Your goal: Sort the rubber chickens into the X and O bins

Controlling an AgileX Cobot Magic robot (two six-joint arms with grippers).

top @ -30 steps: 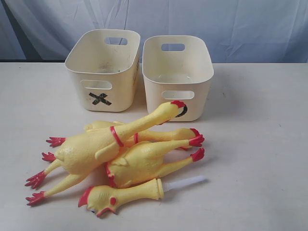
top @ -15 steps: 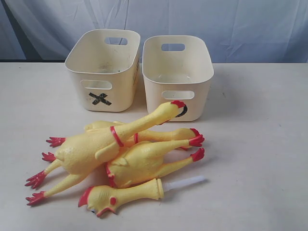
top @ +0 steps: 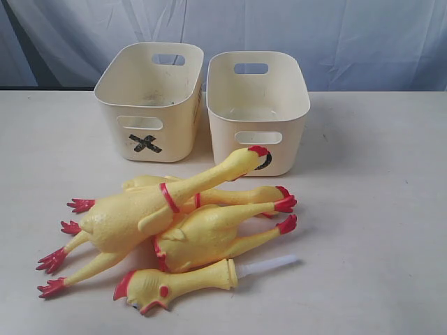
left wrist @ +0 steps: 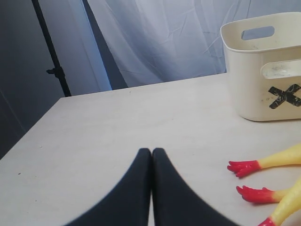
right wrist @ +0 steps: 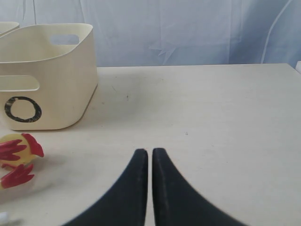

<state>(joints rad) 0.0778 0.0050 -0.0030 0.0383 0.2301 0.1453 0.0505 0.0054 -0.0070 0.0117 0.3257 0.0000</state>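
— Has anything shifted over the last second?

— Nothing we can find. The rubber chickens [top: 140, 213] lie in the same heap on the table [top: 377, 209], just in front of the X bin [top: 174, 132] and the O bin [top: 223, 143]. We see no chicken in either bin.

— And our grippers?

— The left gripper [left wrist: 151, 153] has its fingers pressed together on nothing, high over the table. The right gripper [right wrist: 150, 153] is closed on nothing too (only a hairline gap shows between its fingers), near the O bin. Neither appears in the exterior view.

— So the sorting hasn't begun.

— That's our reading: all four pieces remain to be sorted. The largest chicken [top: 119, 220] lies across the others, its head raised in front of the O mark, so we'd probably take it first. The head-and-neck piece [top: 181, 283] with its white tube [top: 269, 265] sits at the near edge of the heap.

— Then we must spread a gripper's fingers before we reach in.
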